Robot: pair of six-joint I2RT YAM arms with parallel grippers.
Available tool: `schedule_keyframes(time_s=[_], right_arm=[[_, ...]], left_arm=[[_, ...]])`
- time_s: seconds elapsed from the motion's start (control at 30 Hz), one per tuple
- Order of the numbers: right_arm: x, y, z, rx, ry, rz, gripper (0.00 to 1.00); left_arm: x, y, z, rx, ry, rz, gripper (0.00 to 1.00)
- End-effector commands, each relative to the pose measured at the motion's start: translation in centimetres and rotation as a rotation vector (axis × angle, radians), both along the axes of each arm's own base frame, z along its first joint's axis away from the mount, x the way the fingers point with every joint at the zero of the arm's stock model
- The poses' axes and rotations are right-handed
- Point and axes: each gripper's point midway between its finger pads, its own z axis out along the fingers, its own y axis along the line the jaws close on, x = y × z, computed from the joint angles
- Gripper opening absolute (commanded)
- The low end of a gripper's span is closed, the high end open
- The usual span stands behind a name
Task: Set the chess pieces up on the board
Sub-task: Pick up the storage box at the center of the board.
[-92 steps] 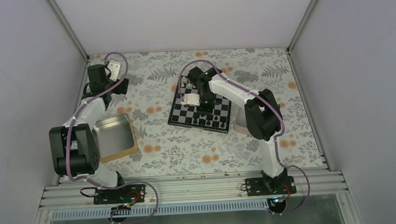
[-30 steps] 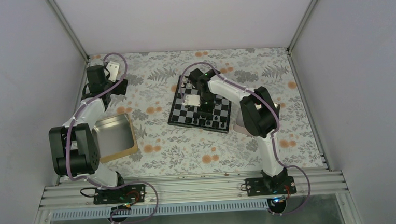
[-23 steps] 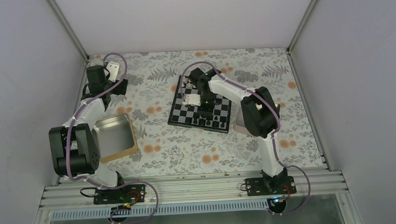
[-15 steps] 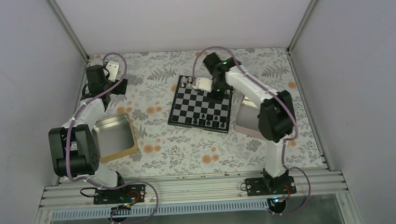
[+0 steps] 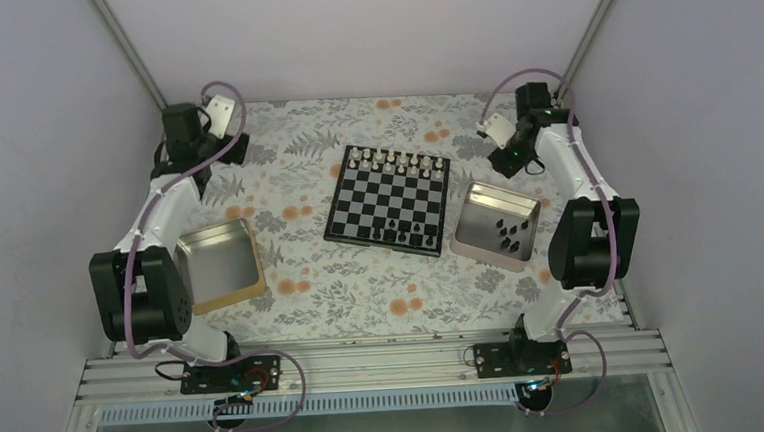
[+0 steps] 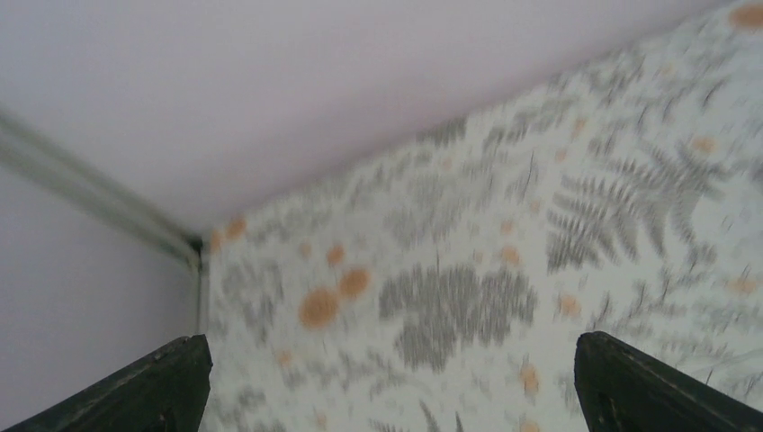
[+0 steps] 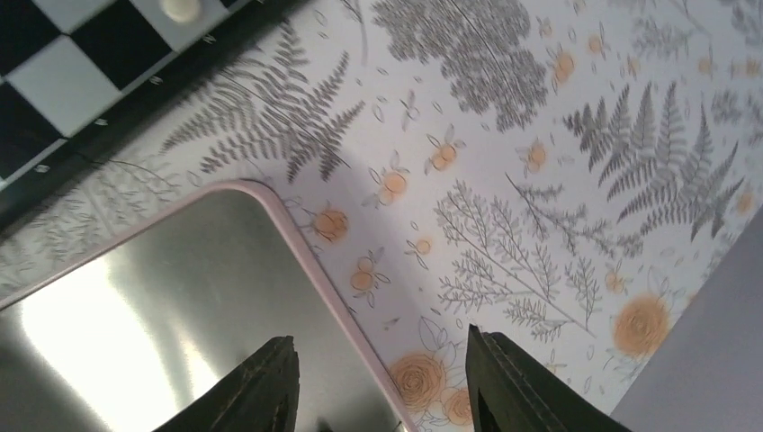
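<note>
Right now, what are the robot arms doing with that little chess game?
Two robot arms are setting up a chess game. The board sits in the middle, with pale pieces lined along its far edge. Only a few black chess pieces stand on its near edge. More of them wait in the silver tin to the right of the board. Neither arm is holding anything: the left end effector and right end effector are both open, up near the far corners.
</note>
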Motion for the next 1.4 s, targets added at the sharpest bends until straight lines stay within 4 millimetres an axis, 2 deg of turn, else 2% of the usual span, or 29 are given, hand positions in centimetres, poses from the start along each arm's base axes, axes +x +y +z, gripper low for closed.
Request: schedule_keyframes(time_s=[0.0, 0.1, 0.17, 0.23, 0.3, 0.33, 0.53, 0.8, 1.0, 1.07, 1.2, 1.37], right_arm=[[1.1, -1.4, 0.8, 0.098, -0.1, -0.082, 0.49], [0.3, -1.8, -0.3, 0.133, -0.071, -0.091, 0.49], [-0.5, -1.8, -1.2, 0.124, -0.041, -0.079, 0.48], [-1.2, -2.1, -2.1, 0.097, -0.023, -0.073, 0.48], [-1.7, -2.6, -3.1, 0.065, -0.012, -0.069, 0.48], [-1.8, -2.8, -2.4, 0.051, -0.036, -0.064, 0.49], [-1.7, -3.3, -3.4, -0.018, -0.036, 0.021, 0.49], [-1.0, -3.2, -7.9, -0.021, 0.098, 0.144, 0.5], [0.0, -3.1, -9.0, -0.004, 0.134, 0.184, 0.48], [0.2, -3.2, -9.5, -0.003, 0.148, 0.187, 0.43], [0.7, -3.6, -10.5, -0.018, 0.177, 0.184, 0.17], [0.7, -4.1, -10.2, -0.032, 0.192, 0.179, 0.07]], left_arm=[[2.1, -4.9, 7.5, 0.084, -0.105, -0.17, 1.0], [2.8, -8.9, 10.3, 0.126, -0.125, -0.27, 1.0], [2.9, -10.7, 11.3, 0.127, -0.133, -0.31, 1.0], [2.9, -12.0, 11.5, 0.127, -0.139, -0.326, 1.0], [2.7, -12.4, 10.9, 0.121, -0.141, -0.324, 1.0], [2.5, -12.4, 10.3, 0.117, -0.136, -0.321, 1.0], [1.8, -11.3, 7.7, 0.128, -0.114, -0.264, 1.0], [1.8, -10.5, 5.8, 0.147, -0.094, -0.231, 1.0], [2.4, -10.3, 4.1, 0.151, -0.066, -0.216, 1.0], [2.6, -10.2, 3.6, 0.155, -0.055, -0.21, 1.0], [2.9, -9.8, 2.7, 0.162, -0.036, -0.202, 1.0], [3.4, -9.8, 2.1, 0.163, -0.023, -0.202, 1.0]])
